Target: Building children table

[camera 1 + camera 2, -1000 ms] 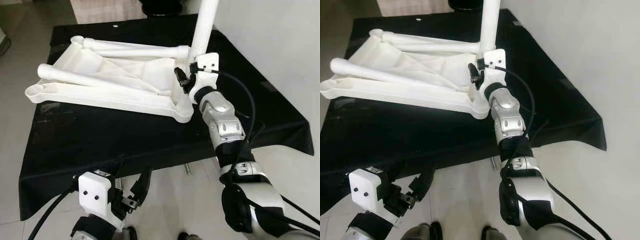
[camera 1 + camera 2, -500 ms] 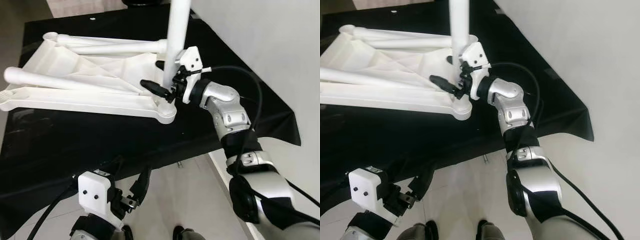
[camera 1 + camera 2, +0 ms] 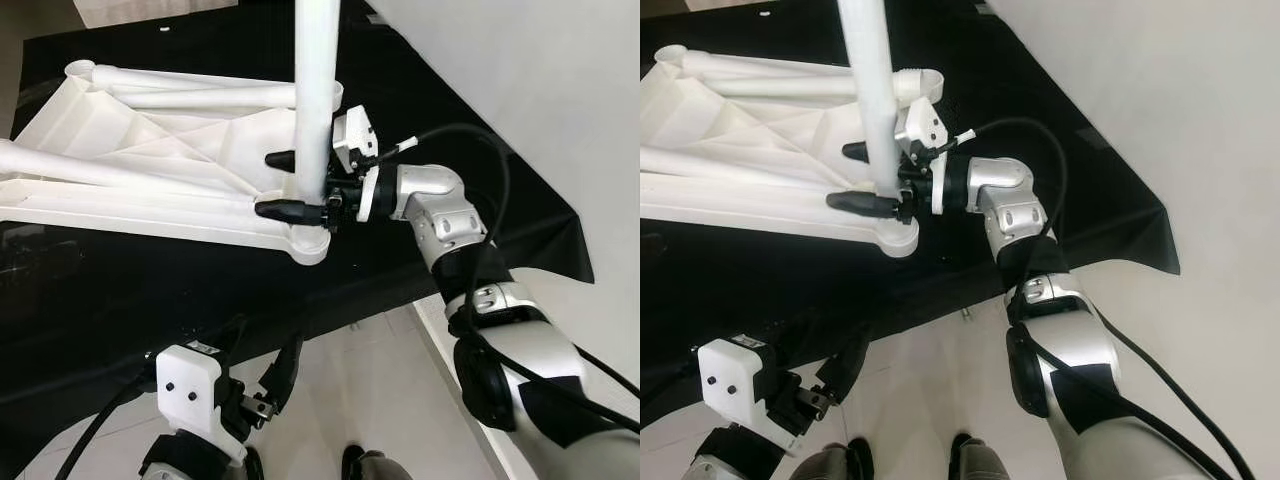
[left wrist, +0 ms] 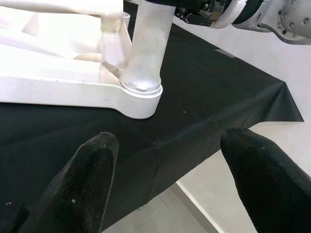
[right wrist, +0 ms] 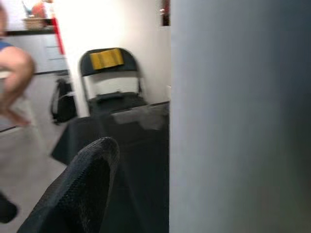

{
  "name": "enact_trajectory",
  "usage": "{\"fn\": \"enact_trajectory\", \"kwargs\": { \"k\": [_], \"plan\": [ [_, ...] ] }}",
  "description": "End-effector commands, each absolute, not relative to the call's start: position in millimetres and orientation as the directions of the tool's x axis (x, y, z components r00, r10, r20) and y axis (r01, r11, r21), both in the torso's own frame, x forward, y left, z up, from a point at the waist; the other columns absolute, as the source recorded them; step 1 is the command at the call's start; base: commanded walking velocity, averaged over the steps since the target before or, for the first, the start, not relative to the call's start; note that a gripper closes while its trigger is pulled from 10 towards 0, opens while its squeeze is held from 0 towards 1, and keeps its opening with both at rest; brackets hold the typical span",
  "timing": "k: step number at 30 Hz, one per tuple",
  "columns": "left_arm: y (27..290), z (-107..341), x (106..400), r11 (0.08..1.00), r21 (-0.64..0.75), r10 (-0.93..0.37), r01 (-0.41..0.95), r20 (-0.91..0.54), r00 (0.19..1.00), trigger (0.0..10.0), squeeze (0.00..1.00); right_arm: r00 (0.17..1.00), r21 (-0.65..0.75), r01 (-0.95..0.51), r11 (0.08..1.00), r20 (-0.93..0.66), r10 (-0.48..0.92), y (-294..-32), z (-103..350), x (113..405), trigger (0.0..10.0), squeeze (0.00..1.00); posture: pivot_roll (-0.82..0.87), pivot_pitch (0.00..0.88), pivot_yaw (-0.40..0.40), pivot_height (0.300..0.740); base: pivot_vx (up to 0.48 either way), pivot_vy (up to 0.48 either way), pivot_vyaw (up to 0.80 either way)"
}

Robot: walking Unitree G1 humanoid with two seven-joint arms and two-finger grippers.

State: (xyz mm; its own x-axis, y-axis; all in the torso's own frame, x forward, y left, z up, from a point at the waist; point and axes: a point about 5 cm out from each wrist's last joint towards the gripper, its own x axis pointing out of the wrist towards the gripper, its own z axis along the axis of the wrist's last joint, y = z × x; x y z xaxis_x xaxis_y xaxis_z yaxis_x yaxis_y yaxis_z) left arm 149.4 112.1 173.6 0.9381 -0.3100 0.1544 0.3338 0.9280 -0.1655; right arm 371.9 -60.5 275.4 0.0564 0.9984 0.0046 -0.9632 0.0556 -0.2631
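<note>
Leg upright between right gripper fingers.

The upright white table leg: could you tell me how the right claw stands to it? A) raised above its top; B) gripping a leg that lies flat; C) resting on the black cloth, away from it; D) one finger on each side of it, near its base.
D: the right claw has a black finger on either side of the upright white table leg, just above the corner socket.
</note>
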Motion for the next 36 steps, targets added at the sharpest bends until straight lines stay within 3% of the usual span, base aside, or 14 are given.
{"fn": "enact_trajectory", "kwargs": {
  "k": [1,9,13,15,16,18,19,20,21,22,26,27,36],
  "plan": [
    [111,174,145,0.926,-0.17,-0.316,0.338,0.146,0.937,10.0,0.0,-0.016,-0.261,-0.965,-0.014,0.004,1.0,-53,274,369,0.0,0.0,0.12,0.239,-0.033,0.74,0.0,0.0,0.0],
    [111,174,144,0.924,-0.173,-0.318,0.34,0.142,0.937,10.0,0.0,-0.002,-0.253,-0.967,0.004,0.023,1.0,-59,270,371,0.0,0.0,0.11,0.245,-0.032,0.74,0.0,0.0,0.0],
    [110,174,144,0.924,-0.177,-0.318,0.34,0.143,0.937,10.0,0.0,0.093,-0.266,-0.959,0.098,0.031,0.995,-68,264,373,0.0,0.0,0.1,0.251,-0.035,0.74,0.0,0.0,0.0],
    [110,174,143,0.923,-0.18,-0.318,0.34,0.142,0.937,10.0,0.0,0.242,-0.246,-0.939,0.241,0.027,0.97,-81,249,375,0.0,0.0,0.09,0.26,-0.041,0.74,0.0,0.0,0.0],
    [110,174,143,0.923,-0.18,-0.318,0.34,0.142,0.937,10.0,0.0,0.242,-0.246,-0.939,0.241,0.027,0.97,-81,249,375,0.0,0.0,0.09,0.26,-0.041,0.74,0.0,0.0,0.0],
    [110,174,142,0.922,-0.183,-0.318,0.34,0.141,0.938,10.0,0.0,0.412,-0.186,-0.893,0.41,0.027,0.911,-87,230,374,0.0,0.0,0.08,0.265,-0.044,0.74,0.0,0.0,0.0],
    [110,174,142,0.922,-0.183,-0.318,0.34,0.141,0.938,10.0,0.0,0.412,-0.186,-0.893,0.41,0.027,0.911,-87,230,374,0.0,0.0,0.08,0.265,-0.044,0.74,0.0,0.0,0.0],
    [110,174,141,0.922,-0.184,-0.318,0.34,0.14,0.938,10.0,0.0,0.469,-0.165,-0.869,0.466,0.025,0.883,-87,224,372,0.0,0.0,0.08,0.265,-0.044,0.74,0.0,0.0,0.0],
    [112,174,141,0.922,-0.184,-0.318,0.34,0.138,0.938,10.0,0.0,0.868,-0.096,-0.493,0.865,0.006,0.496,-91,195,352,0.0,0.0,0.08,0.268,-0.037,0.74,0.0,0.0,0.0],
    [112,174,142,0.922,-0.184,-0.318,0.34,0.137,0.938,10.0,0.0,0.925,-0.087,-0.378,0.922,-0.005,0.379,-95,189,339,0.0,0.0,0.08,0.27,-0.035,0.74,0.0,0.0,0.0],
    [112,174,143,0.922,-0.183,-0.319,0.34,0.136,0.938,10.0,0.0,0.931,-0.06,-0.365,0.929,-0.022,0.364,-88,184,330,0.0,0.0,0.07,0.27,-0.03,0.74,0.0,0.0,0.0],
    [112,173,144,0.921,-0.183,-0.322,0.343,0.136,0.937,10.0,0.0,0.903,-0.048,-0.428,0.902,-0.004,0.429,-72,186,332,0.0,0.0,0.08,0.259,-0.032,0.74,0.0,0.0,0.0],
    [112,173,147,0.924,-0.179,-0.314,0.337,0.146,0.938,10.0,0.0,0.857,-0.046,-0.508,0.86,0.074,0.51,-57,212,351,0.0,0.0,0.07,0.248,-0.044,0.74,0.0,0.0,0.0]
  ]
}}
